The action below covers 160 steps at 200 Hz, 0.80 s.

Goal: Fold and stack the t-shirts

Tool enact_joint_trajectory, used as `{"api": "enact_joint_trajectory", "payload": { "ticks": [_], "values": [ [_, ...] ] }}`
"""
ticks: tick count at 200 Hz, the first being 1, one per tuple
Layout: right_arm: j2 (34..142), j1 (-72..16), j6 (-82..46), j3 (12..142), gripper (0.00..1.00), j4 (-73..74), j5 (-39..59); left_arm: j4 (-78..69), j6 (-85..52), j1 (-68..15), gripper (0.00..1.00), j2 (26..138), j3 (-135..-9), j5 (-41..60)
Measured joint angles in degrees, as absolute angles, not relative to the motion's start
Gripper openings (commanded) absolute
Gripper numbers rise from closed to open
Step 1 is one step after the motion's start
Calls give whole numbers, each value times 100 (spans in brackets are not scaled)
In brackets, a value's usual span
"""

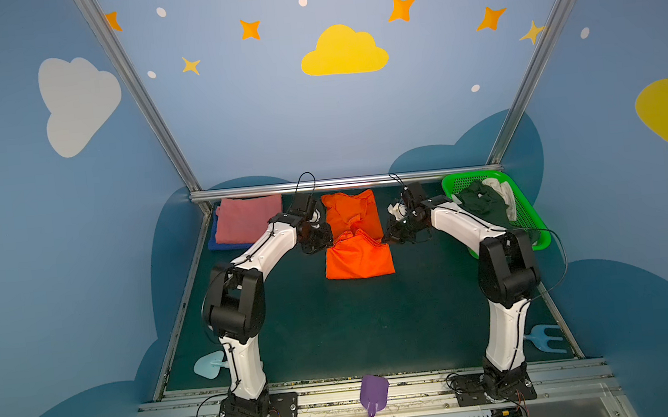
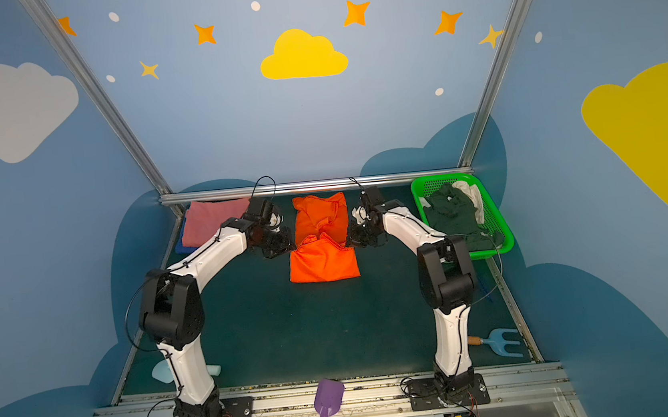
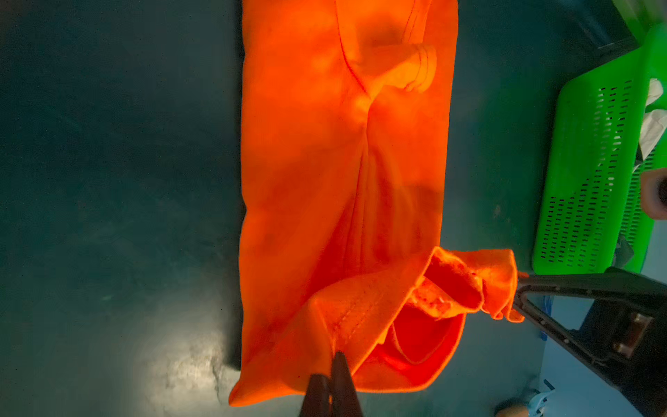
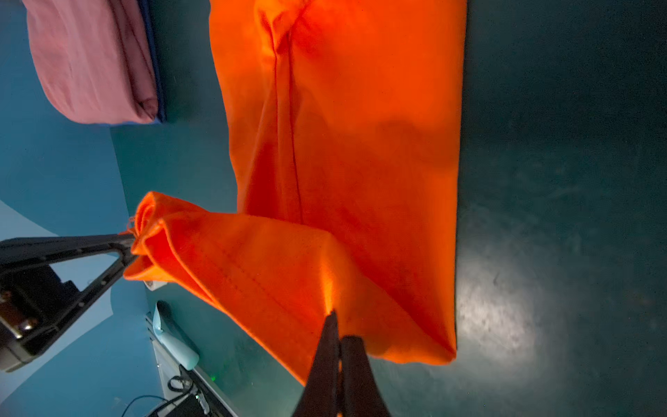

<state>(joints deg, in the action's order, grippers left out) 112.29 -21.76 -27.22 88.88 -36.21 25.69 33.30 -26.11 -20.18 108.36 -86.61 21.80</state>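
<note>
Folding is under way: the left gripper (image 3: 331, 363) and right gripper (image 4: 336, 323) are each pinching a raised hem corner of the orange t-shirt (image 1: 358, 259), which is lying mid-table. The pink t-shirt (image 1: 248, 222) is resting on the blue t-shirt (image 1: 213, 241) at the far left. The next move is probably calling for both corners to be carried evenly toward the collar.

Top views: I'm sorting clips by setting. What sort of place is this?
Probably a robot lab booth, not a home: painted cloud walls on aluminium framing, two arms bolted to a rail, folding an orange t-shirt.
</note>
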Motion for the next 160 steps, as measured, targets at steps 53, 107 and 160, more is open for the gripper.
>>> {"api": "enact_joint_trajectory", "payload": {
  "ticks": [53,107,160],
  "values": [
    [9800,-2759,-3131,6912,0,-3004,2445,3063,-3009,-2884,5,9358,-6938,1876],
    [8324,-3677,-3826,5179,0,-2582,2038,2895,-3769,-3861,5,7721,-5229,1214],
    [7030,-4388,-4480,4296,0,-2534,1441,2884,-4560,-4567,5,6093,-4233,497]
  ]
}}
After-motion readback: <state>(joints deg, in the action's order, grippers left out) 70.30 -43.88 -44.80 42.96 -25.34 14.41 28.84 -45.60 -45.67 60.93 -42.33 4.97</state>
